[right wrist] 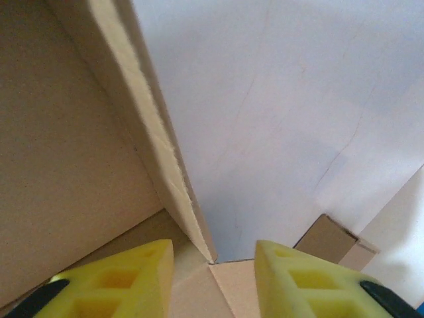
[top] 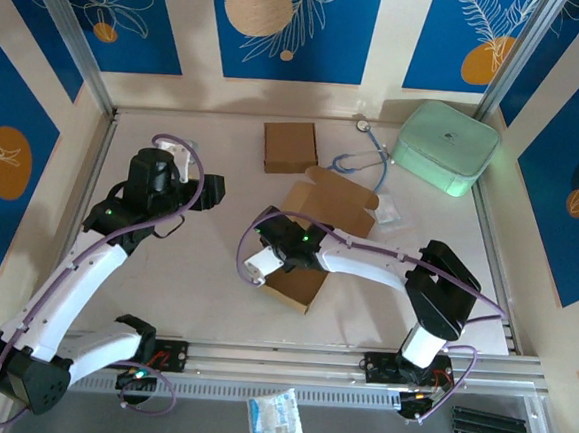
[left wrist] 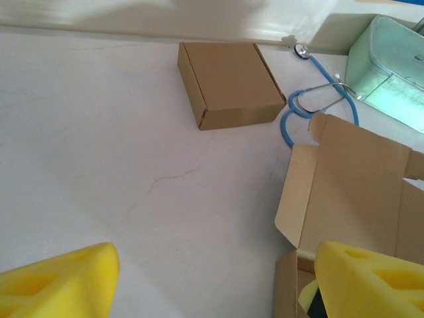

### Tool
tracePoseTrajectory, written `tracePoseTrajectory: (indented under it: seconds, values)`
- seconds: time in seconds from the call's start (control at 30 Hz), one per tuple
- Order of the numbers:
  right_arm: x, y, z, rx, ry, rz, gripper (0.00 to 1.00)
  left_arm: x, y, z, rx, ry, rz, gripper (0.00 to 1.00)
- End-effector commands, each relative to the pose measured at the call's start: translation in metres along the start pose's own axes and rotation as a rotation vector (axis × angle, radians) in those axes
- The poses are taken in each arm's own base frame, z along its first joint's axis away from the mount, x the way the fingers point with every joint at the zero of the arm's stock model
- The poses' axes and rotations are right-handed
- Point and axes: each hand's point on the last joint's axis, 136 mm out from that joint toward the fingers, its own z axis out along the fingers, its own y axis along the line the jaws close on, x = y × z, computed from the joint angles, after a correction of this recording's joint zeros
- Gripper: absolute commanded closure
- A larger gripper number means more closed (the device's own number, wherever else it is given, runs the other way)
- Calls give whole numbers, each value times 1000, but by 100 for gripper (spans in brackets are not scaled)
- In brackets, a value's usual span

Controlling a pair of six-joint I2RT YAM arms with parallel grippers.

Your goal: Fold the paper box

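The unfolded paper box (top: 338, 212) lies right of centre on the counter (top: 203, 290), its near-left wall standing between the parted, unclamped fingers of the right hand (right wrist: 213, 265), while the wide, empty left hand (left wrist: 215, 265) hovers well to its left.

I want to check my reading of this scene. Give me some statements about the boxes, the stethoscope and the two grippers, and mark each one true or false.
1. The left gripper is open and holds nothing. True.
2. The closed box lies on the unfolded box. False: it lies apart from it, nearer the far wall.
3. The stethoscope lies next to the mint-green case. True.
4. The right gripper grips the stethoscope. False: its fingers stand apart astride a flap of the unfolded box.
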Motion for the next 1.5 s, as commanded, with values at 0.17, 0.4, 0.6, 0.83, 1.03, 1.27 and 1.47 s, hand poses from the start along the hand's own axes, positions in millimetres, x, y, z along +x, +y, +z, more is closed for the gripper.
tracePoseTrajectory:
  seconds: [0.17,0.4,0.6,0.83,1.03,1.27,1.47]
  values:
    - [15,-55,-64,166,21,268,51,3,-13,5,85,25,102,19]
    - [51,-75,-153,267,-67,1049,31,7,-43,3,255,48,194,18]
    - [105,10,-186,-28,-217,2281,18,22,-81,-4,457,96,321,18]
    - [87,99,-162,-267,-323,2807,25,73,-125,-15,657,263,520,18]
    - [54,137,-111,-527,-128,2893,24,113,-151,-19,778,384,600,18]
    - [34,117,-62,-555,34,2744,29,116,-148,-12,723,396,630,18]
    - [39,123,-27,-357,296,2645,48,110,-124,-4,545,409,606,19]
